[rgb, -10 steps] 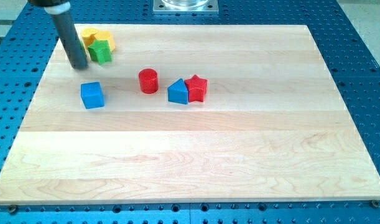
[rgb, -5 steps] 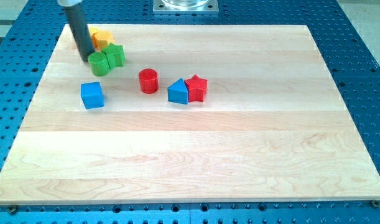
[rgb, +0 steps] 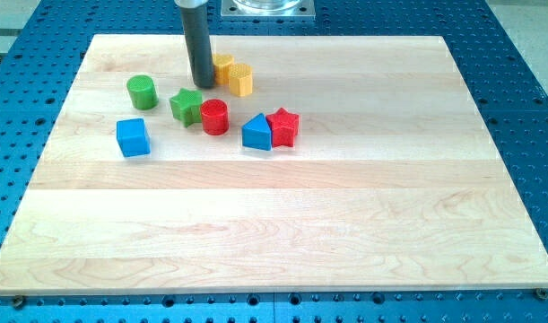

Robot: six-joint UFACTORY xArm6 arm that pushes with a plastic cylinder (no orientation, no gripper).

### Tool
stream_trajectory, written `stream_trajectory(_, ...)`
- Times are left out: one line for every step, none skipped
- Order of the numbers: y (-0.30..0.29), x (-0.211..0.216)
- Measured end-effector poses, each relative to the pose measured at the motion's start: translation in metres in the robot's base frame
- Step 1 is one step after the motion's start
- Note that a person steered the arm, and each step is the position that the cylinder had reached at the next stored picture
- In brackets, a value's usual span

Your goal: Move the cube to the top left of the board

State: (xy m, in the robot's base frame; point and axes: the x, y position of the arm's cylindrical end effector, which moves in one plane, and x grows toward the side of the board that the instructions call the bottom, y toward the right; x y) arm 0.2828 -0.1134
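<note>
Task barely begun: blue wooden cube (rgb: 133, 137) at the board's left-middle, untouched. My tip (rgb: 203, 84), clawless rod, beside yellow blocks (rgb: 232, 74), well apart from cube.

Hidden and cut-off parts around my tip

The dark rod runs out of the view's top edge, so its upper part and the arm above it do not show; my tip (rgb: 204, 85) covers the left side of the yellow block (rgb: 222, 68) just behind it, whose shape cannot be made out. A grey metal plate (rgb: 266, 9) is cropped by the top edge, and the blue worktop (rgb: 516, 81) by every edge.
</note>
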Motion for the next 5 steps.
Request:
stream_trajectory(-0.073, -0.021)
stream_trajectory(-0.104, 0.018)
stream_trajectory(-0.073, 0.049)
stream_trajectory(-0.109, 0.058)
stream_trajectory(-0.102, 0.091)
